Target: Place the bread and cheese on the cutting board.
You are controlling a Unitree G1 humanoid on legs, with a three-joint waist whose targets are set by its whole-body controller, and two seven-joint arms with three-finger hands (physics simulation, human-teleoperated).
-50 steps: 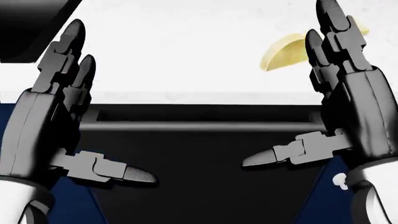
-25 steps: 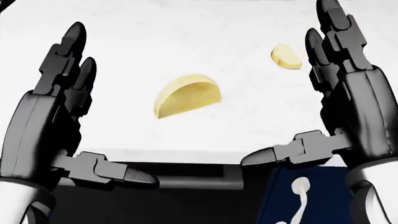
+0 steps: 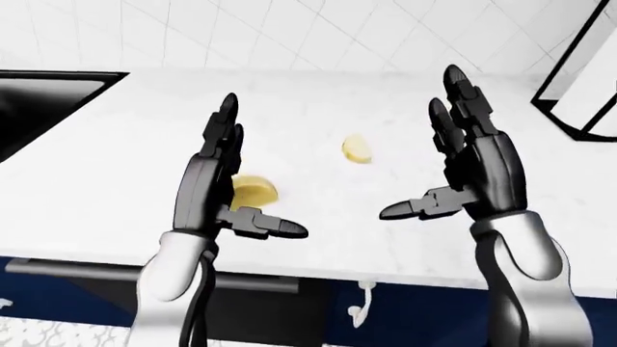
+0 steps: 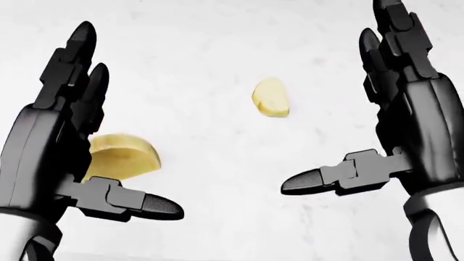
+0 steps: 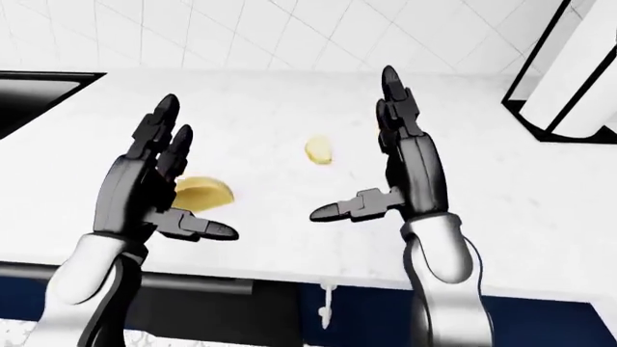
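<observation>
Both hands, left hand [image 4: 50, 147] and right hand [image 4: 406, 125], hold fingers spread, empty; the near-edge wedge [image 4: 119, 156] looks light, firm: pinch its flat sides

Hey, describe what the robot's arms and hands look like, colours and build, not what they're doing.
Both hands, the left hand and the right hand, are dark grey to black, blocky and segmented, each with three jointed fingers ending in rounded tips with a fine ribbed texture. The palms are smooth dark shells. The forearms are glossy white, rounded casings. A thin dark seam runs along the left forearm. No markings show.
</observation>
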